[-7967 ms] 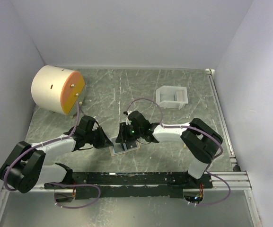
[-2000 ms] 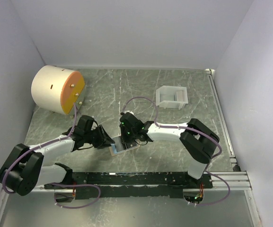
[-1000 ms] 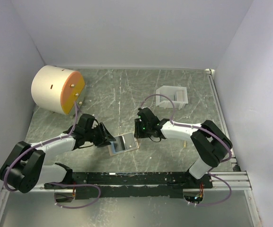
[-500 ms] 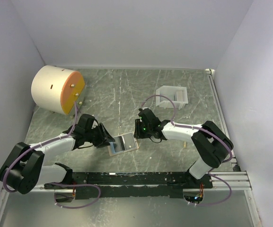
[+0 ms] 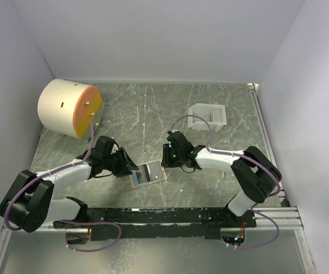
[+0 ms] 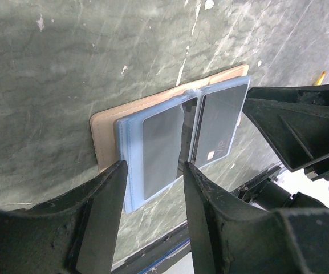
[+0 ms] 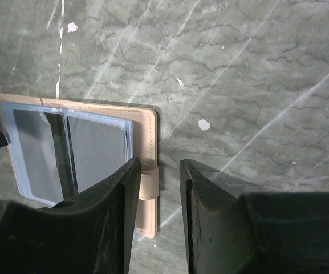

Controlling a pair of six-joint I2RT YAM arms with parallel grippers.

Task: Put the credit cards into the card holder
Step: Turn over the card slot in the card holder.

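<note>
The card holder [image 5: 149, 173] lies open and flat on the table between the two grippers, tan with pale blue pockets. Two grey credit cards sit in its pockets, one [image 6: 163, 145] in the left pocket and one [image 6: 218, 123] in the right. In the right wrist view they show through the plastic [image 7: 98, 148]. My left gripper [image 5: 128, 168] is open, its fingers [image 6: 110, 194] straddling the holder's near edge [image 6: 110, 137]. My right gripper [image 5: 167, 158] is open just right of the holder, its fingers [image 7: 127, 188] either side of the tan snap strap [image 7: 149, 187].
A big cream cylinder with an orange face [image 5: 70, 107] lies at the back left. A white box-like tray [image 5: 207, 116] stands at the back right. A small yellow bit [image 5: 222, 172] lies in front of the right arm. The black rail [image 5: 170, 216] runs along the front.
The right gripper, over the card holder 2 s ago, has drawn off to its right side and has held still since. The holder lies open with both cards in it. The left gripper barely moved.
</note>
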